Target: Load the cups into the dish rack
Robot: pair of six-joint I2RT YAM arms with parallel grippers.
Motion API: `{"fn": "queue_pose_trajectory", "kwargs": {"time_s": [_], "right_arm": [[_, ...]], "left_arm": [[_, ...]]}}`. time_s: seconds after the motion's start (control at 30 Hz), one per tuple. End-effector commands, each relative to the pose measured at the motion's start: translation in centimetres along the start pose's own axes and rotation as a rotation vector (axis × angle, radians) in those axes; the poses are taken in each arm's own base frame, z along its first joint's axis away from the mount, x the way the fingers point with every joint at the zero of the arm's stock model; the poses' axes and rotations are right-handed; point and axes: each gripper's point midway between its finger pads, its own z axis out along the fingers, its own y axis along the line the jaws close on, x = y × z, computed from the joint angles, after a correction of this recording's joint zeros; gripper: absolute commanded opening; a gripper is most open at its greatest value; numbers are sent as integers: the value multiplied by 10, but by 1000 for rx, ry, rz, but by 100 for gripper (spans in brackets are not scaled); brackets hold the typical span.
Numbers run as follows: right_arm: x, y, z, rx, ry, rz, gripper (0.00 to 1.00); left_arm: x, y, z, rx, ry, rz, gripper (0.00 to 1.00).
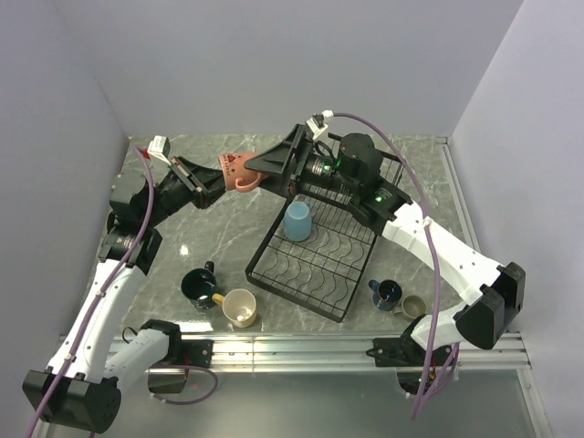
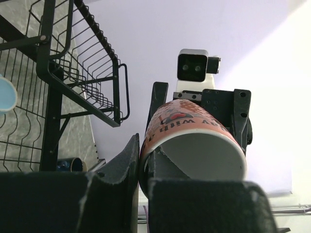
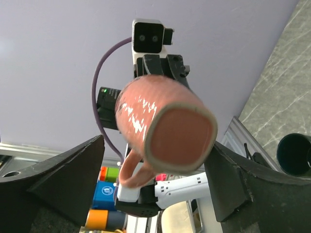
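Handover of salmon pink mug, mid-air just left of dish rack's raised basket. Clamped at the rim end by left gripper; flanked at the base end by right gripper, spread wide and not yet gripping. Upside down on rack's flat tray: light blue mug. Next, probably: close right squarely on the body, clear of the handle, confirm hold, then loosen left and carry over the rack.

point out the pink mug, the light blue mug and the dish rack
pink mug (image 1: 235,168): top view, on its side wall
light blue mug (image 1: 297,222): top view, on its body
dish rack (image 1: 315,274): top view, on the flat tray's wires
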Motion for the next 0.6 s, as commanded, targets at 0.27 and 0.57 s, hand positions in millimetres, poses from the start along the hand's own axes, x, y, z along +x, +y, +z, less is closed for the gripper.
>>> {"fn": "queue_pose_trajectory", "kwargs": {"time_s": [0.27,0.57], "right_arm": [[-6,30,-1,-69,-28,-43,88],[-13,29,9,-69,-27,-50,89]], "left_arm": [[-3,-36,-4,114,-9,82,0],[1,-40,-8,112,4,109,0]]}}
